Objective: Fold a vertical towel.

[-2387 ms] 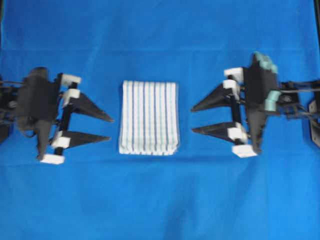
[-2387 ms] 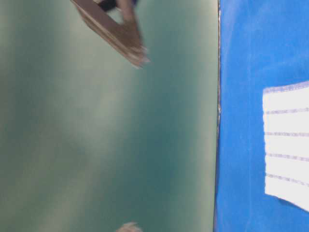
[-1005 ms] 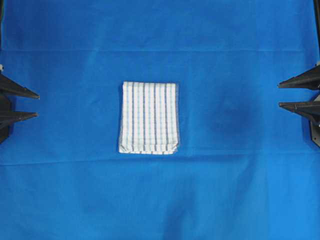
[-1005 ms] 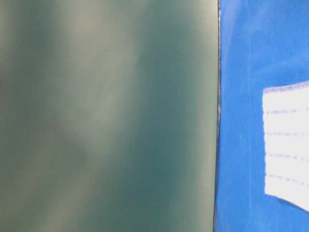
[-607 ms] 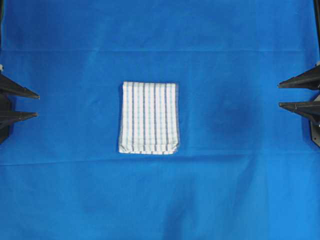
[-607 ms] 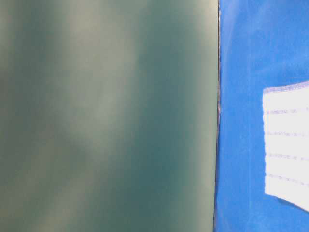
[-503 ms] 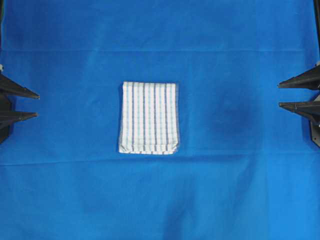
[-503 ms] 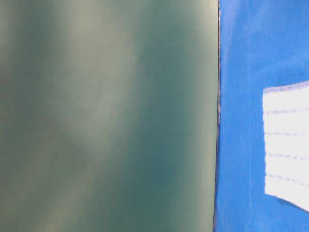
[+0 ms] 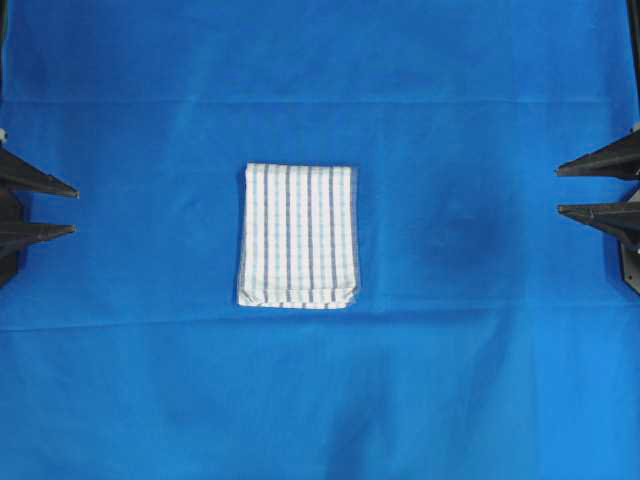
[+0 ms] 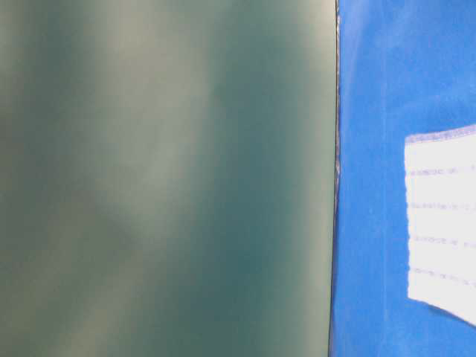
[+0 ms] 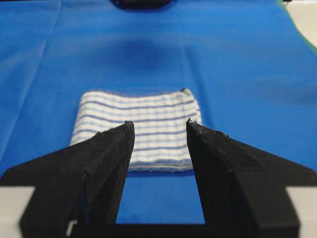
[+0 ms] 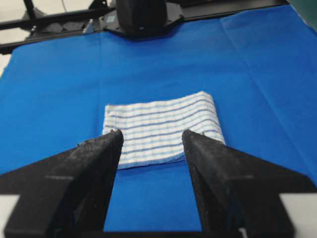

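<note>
The towel (image 9: 297, 236), white with thin light-blue and dark-blue stripes, lies folded into a small flat rectangle at the middle of the blue sheet (image 9: 450, 380). It also shows as the towel (image 11: 138, 126) ahead of the left jaws, as the towel (image 12: 161, 128) ahead of the right jaws, and as a cropped towel (image 10: 442, 223) at the right edge of the table-level view. My left gripper (image 9: 75, 208) rests at the far left edge, open and empty. At the far right edge, my right gripper (image 9: 558, 190) is likewise open and empty. Both stand well apart from the towel.
The blue sheet covers the whole work surface, with shallow creases running across it. The opposite arm's black base (image 12: 141, 17) stands past the sheet's far edge in the right wrist view. A blurred green wall (image 10: 163, 178) fills most of the table-level view.
Since the earliest frames both arms have drawn back from beside the towel to the left and right edges. Over the last second nothing has moved.
</note>
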Controlling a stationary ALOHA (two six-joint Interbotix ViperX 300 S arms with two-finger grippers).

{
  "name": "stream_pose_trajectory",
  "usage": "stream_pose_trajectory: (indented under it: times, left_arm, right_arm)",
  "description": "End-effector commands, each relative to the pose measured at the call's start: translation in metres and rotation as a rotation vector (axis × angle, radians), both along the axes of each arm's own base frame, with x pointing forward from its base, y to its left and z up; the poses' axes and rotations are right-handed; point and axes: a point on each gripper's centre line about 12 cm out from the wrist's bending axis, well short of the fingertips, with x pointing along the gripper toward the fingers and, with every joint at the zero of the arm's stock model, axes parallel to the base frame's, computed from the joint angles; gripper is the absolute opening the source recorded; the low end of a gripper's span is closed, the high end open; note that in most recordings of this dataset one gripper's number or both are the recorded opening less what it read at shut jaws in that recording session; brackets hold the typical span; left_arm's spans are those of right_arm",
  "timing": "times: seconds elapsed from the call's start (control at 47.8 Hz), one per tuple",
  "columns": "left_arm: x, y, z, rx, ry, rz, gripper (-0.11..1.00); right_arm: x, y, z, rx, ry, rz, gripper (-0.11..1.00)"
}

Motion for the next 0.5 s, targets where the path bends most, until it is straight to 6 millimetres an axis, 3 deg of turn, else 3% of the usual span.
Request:
stream_pose_trajectory:
  times: [0.0, 0.482]
  left_arm:
    - [0.0013, 0.0006, 0.0054, -0.002, -0.012, 0.005, 0.44]
    - [0.0013, 0.0004, 0.0054, -0.002, -0.012, 0.003, 0.44]
  right_arm:
    - [0.0022, -0.0004, 0.0042, 0.001, -0.005, -0.002, 0.57]
    - [0.0022, -0.0004, 0.0035, 0.0, 0.002, -0.001, 0.57]
